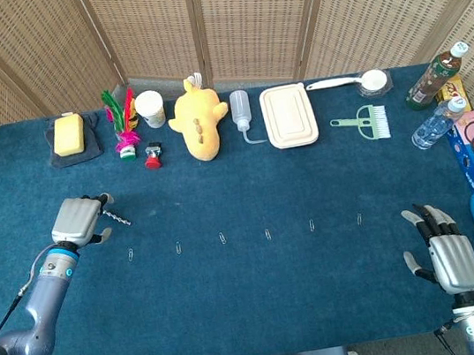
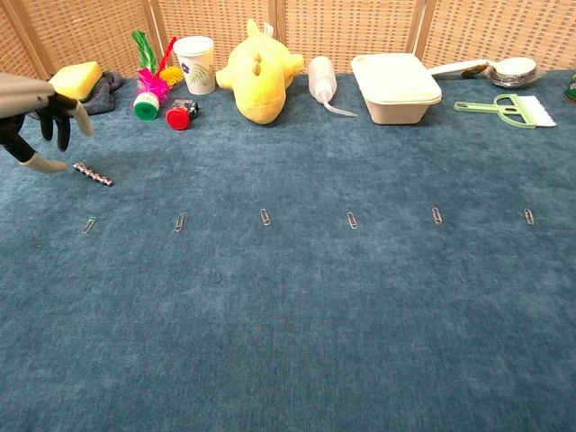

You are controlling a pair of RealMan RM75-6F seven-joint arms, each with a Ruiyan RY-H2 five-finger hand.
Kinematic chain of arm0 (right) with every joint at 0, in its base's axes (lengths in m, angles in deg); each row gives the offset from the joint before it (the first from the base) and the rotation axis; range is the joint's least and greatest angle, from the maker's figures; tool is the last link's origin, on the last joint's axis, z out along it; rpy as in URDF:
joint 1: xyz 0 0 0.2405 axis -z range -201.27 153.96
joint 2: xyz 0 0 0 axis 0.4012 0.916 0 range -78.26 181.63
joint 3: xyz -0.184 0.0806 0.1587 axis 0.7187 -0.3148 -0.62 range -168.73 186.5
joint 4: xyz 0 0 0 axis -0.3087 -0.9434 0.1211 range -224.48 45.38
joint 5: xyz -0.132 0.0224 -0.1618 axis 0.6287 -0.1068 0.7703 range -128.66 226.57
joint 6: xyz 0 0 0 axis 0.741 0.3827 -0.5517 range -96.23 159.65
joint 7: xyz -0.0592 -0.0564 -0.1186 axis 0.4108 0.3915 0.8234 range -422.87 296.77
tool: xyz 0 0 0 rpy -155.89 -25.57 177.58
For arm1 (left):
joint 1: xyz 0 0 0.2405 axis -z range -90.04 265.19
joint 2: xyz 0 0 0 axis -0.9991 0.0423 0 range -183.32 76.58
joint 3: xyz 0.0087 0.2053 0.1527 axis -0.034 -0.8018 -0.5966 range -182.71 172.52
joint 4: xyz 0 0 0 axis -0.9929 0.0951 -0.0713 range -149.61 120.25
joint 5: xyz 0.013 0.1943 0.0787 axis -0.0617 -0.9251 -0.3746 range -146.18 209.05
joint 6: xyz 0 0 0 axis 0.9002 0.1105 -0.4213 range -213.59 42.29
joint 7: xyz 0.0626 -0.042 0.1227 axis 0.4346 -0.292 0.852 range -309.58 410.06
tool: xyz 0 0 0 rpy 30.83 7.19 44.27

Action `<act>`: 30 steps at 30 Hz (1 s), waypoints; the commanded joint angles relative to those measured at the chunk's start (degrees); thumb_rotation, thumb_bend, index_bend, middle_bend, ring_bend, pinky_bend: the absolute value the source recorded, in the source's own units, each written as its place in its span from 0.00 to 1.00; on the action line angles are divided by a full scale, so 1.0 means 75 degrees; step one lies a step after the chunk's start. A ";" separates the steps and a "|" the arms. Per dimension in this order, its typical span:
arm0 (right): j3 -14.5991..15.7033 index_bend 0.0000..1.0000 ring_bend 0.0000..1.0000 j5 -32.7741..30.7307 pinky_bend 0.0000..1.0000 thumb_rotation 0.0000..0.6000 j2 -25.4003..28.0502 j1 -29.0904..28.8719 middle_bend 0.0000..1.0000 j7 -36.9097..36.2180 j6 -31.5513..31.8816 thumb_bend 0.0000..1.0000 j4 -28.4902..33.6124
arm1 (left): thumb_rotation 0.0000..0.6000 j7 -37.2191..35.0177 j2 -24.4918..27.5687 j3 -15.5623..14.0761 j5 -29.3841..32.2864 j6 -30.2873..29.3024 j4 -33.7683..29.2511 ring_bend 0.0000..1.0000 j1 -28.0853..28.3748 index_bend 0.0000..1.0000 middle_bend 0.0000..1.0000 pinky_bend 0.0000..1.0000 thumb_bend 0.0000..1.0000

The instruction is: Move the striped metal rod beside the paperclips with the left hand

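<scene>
Blue carpet (image 1: 255, 300) under paperclips (image 2: 265, 217), wicker screen (image 1: 240, 16) behind.

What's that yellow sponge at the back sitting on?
The yellow sponge lies on a dark grey cloth, whose edges show around it. The sponge covers the cloth's middle.
</scene>
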 commanded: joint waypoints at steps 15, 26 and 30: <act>-0.0035 0.16 0.10 0.0114 0.14 1.00 0.0043 -0.0051 0.13 0.0434 0.0070 0.39 0.0131 | 0.89 -0.1393 0.1254 -0.1287 -0.2058 -0.3604 -0.1941 0.34 -0.2703 0.28 0.38 0.50 0.48; 0.0101 0.14 0.09 0.0215 0.14 1.00 0.0283 0.0000 0.13 0.0985 0.0082 0.39 0.0647 | 0.89 -0.1730 0.1660 -0.2202 -0.2613 -0.4842 -0.2094 0.34 -0.4183 0.28 0.38 0.49 0.48; 0.0127 0.14 0.09 0.0339 0.14 1.00 0.0437 0.0017 0.13 0.1075 0.0166 0.39 0.0861 | 0.90 -0.1933 0.1818 -0.2294 -0.2857 -0.5310 -0.2000 0.34 -0.4577 0.28 0.38 0.49 0.48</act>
